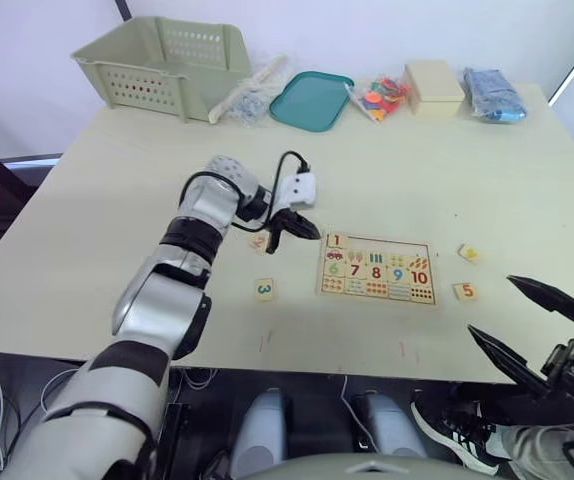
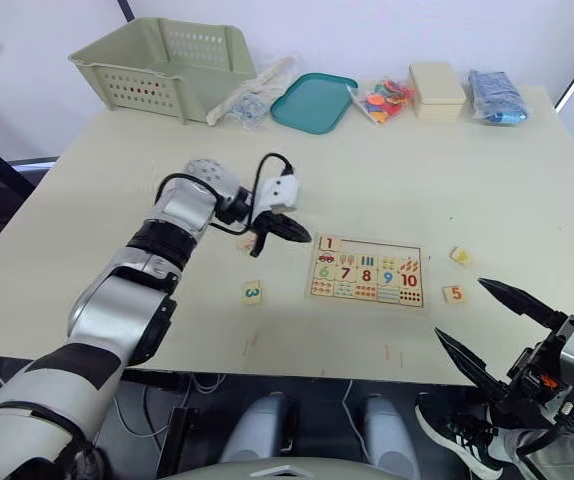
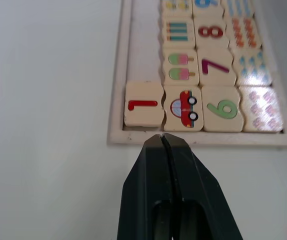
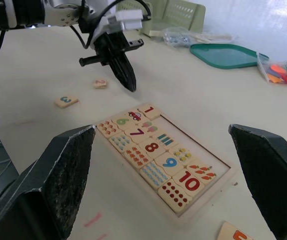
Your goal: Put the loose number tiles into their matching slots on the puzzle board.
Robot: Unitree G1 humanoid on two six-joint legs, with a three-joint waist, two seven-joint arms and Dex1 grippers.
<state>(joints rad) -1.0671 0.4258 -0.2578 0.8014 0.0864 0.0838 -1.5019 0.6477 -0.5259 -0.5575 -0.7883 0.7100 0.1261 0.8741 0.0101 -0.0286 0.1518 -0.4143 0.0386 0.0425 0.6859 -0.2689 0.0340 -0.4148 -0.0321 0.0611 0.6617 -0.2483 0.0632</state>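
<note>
Cream table (image 1: 527, 190); white wall behind | puzzle board (image 1: 378, 271) central | left gripper (image 1: 307, 230) pinched empty; right gripper (image 1: 527, 330) seemingly wide

Along the far edge of my cream table (image 1: 527, 180) sits a pale green slotted basket (image 1: 162, 62), and beside it a clear bag of white sticks (image 1: 250, 92). Next I see a teal tray (image 1: 310, 100), then a clear bag of bright coloured pieces (image 1: 381, 97), a cream lidded box (image 1: 434, 87), and a blue packet (image 1: 493, 94) near the corner.
</note>
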